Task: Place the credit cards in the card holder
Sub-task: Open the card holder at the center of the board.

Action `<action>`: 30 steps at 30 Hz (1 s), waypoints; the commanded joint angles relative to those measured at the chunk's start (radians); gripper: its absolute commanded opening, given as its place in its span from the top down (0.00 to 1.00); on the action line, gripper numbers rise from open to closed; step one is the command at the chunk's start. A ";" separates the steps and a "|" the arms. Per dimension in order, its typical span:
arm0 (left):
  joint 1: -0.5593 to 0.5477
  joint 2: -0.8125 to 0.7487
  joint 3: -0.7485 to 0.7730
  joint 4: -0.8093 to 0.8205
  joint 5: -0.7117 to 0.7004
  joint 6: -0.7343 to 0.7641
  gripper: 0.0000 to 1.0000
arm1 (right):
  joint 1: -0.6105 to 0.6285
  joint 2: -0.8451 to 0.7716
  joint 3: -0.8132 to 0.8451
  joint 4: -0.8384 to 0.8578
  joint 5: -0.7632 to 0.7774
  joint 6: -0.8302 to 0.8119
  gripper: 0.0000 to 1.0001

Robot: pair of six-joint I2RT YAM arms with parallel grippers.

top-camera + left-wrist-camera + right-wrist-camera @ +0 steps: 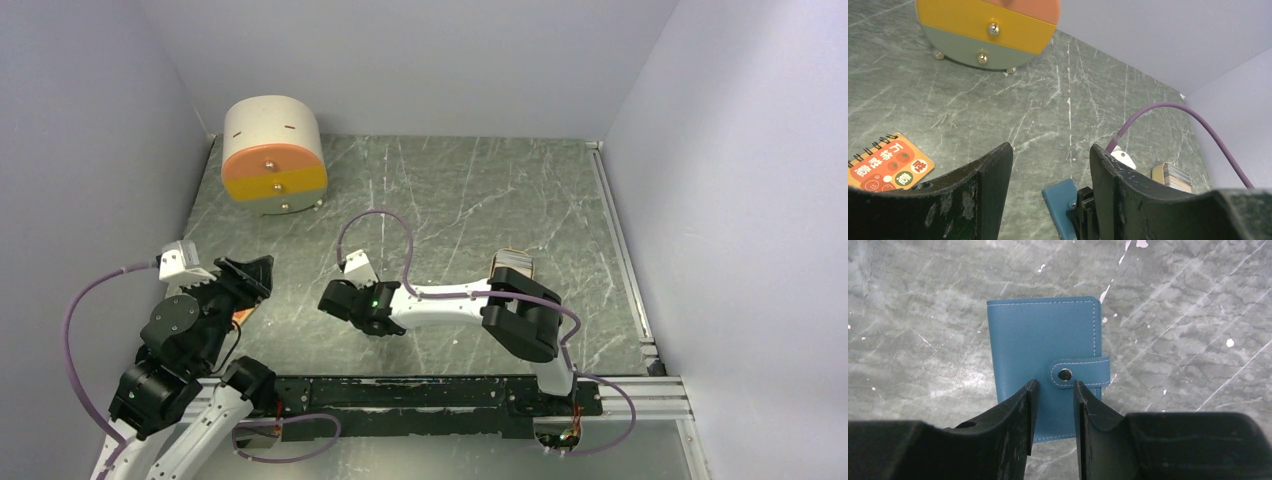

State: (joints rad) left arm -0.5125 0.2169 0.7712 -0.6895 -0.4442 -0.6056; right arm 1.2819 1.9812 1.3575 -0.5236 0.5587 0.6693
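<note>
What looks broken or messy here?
Nothing really stands out. The blue card holder lies flat and snapped shut, the stack of cards sits tidy, and the round drawer box stands upright. The tabletop just shows white streaks and flecks.

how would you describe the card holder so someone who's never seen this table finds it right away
On the green marbled table, look near the middle, directly under the right gripper. The card holder lies flat and closed there. It is the only blue item, a white-stitched wallet with a snap tab, unlike the orange spiral notebook.
</note>
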 commanded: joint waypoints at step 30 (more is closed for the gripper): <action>-0.004 0.125 -0.012 -0.032 0.018 -0.097 0.38 | -0.068 -0.048 -0.133 0.149 -0.034 -0.042 1.00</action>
State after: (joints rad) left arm -0.5125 0.3008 0.7708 -0.6933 -0.4438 -0.6254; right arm 1.2385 1.9598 1.2930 -0.4141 0.5491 0.6205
